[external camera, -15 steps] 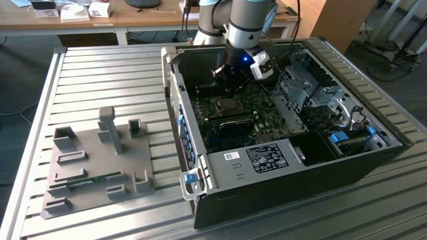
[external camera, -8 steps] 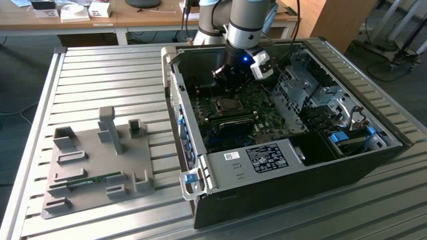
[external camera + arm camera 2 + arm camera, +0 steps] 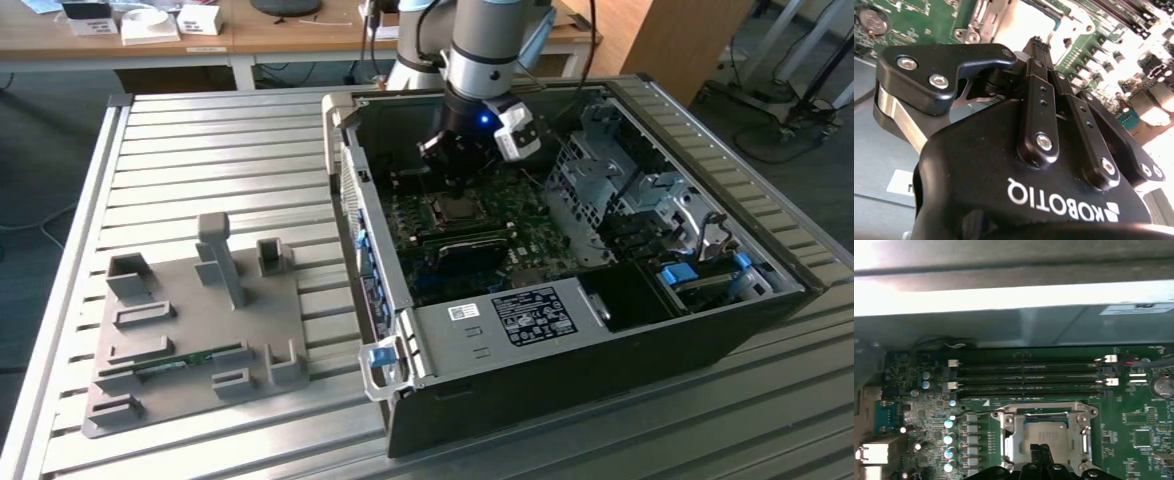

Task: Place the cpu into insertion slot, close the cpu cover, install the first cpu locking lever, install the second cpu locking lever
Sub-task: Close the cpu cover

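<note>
The fingers (image 3: 1045, 455), closed together on nothing, hang straight over the cpu (image 3: 1046, 432), which lies flat in the insertion slot (image 3: 1026, 416), framed by the cpu cover (image 3: 1010, 442), at the exterior view's centre.

cpu cover (image 3: 1013, 440) bright metal; gripper (image 3: 1038, 45) smooth, satin.
</note>
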Motion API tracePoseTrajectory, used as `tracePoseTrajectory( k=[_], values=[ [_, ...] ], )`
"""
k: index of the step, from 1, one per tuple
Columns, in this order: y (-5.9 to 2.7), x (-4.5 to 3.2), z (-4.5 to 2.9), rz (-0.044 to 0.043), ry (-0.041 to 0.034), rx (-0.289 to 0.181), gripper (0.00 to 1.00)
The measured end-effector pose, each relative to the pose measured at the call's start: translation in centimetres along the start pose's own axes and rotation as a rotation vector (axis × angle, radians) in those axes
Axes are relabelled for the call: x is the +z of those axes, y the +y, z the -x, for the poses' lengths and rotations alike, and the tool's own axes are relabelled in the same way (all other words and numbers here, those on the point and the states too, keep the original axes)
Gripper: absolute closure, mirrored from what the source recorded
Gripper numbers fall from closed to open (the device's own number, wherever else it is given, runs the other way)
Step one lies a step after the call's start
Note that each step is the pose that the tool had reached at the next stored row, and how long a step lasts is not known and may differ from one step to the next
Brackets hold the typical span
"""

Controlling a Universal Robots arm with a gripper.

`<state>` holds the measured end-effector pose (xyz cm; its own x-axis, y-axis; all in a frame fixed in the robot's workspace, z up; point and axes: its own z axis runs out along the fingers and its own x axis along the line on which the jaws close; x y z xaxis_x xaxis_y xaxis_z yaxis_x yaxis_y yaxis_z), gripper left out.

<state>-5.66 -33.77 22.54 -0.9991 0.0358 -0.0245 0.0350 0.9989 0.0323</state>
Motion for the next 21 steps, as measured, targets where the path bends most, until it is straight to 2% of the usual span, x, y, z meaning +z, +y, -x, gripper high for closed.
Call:
tracePoseTrajectory(
  k=[4,8,21],
  values=[
    [-0.03,0.18,-0.72,-0.0001,-0.0024,0.0,0.89],
    [-0.06,0.64,-1.04,-0.0003,-0.0024,0.0,0.89],
    [-0.13,1.42,-1.84,-0.0005,-0.0023,0.0,0.89]
  ],
)
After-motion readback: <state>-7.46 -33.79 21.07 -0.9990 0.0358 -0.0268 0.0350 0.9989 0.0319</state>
